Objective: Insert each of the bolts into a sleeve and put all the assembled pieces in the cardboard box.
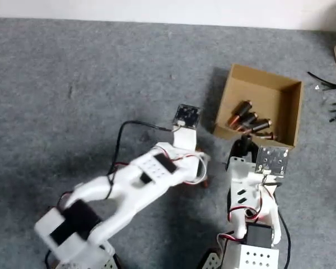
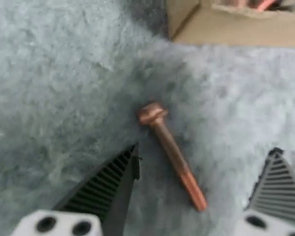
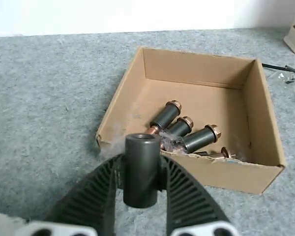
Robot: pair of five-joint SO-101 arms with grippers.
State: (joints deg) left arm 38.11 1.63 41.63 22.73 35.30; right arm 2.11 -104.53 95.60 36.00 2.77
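**High view.** The left arm (image 1: 151,174) ends over the desk (image 1: 56,84), just beside the near left corner of the cardboard box (image 1: 269,78). The right arm (image 1: 252,185) stands at the box's near wall. Finished pieces (image 1: 249,120) lie inside the box.

**Left wrist view.** The left hand (image 2: 205,151), spread wide, hangs over a bare bolt (image 2: 171,155) lying flat on the desk. The bolt sits between the fingers. Its long axis runs oblique to the gap, with the head pointing away toward the box and the tip toward the hand. This hand is judged the nearer for the pickup.

**Right wrist view.** The right hand (image 3: 140,172) grips an upright sleeve (image 3: 140,147), bore upward, near the box's near wall.
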